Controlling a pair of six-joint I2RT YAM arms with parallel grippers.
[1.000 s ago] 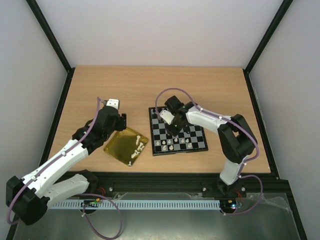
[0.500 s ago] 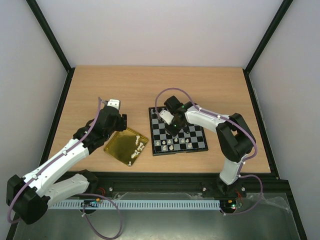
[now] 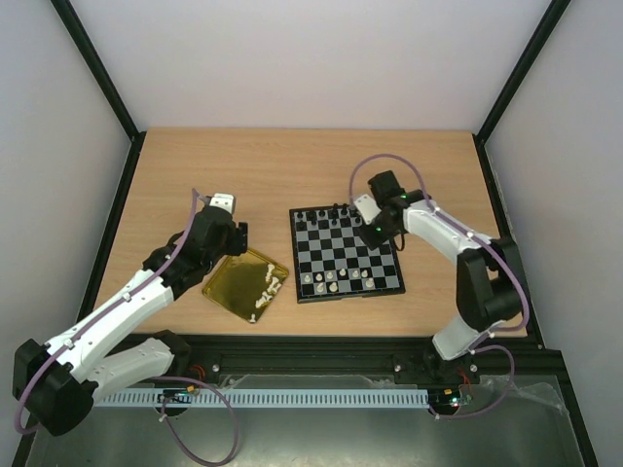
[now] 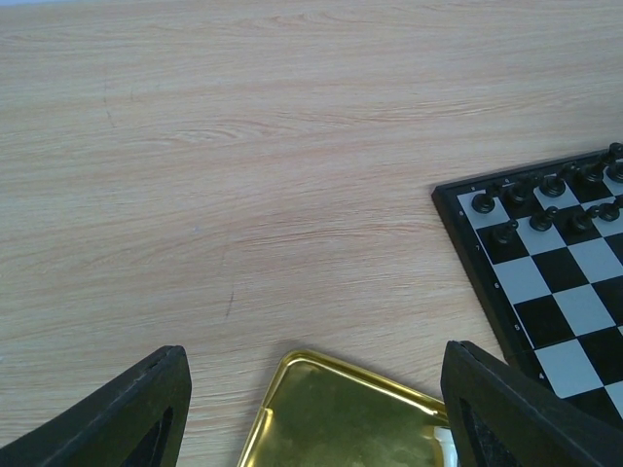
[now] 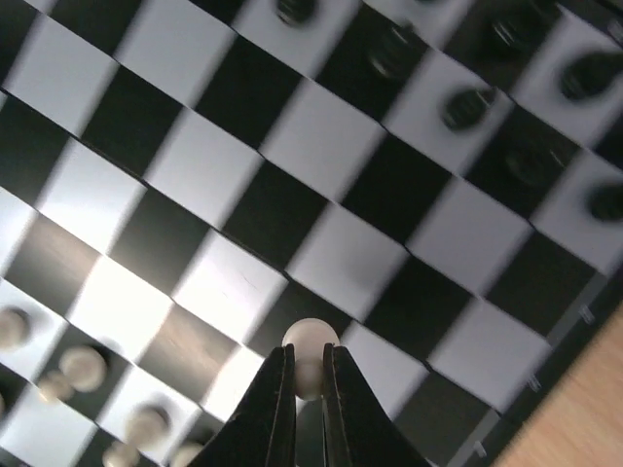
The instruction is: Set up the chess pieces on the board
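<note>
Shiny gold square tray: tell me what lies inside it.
The shiny gold square tray holds small cream chess pieces clustered toward its right side. The left arm covers part of its far-left edge.

Your left arm (image 3: 117, 311) reaches forward and to the right from its base, with the elbow low. Its left gripper (image 4: 313, 404) angles down, jaws standing wide apart. Your right arm (image 3: 443, 229) folds up at the elbow and stretches leftward. The right gripper (image 5: 308, 362) points down, fingers pinched tight on a white chess piece (image 5: 311, 336).
</note>
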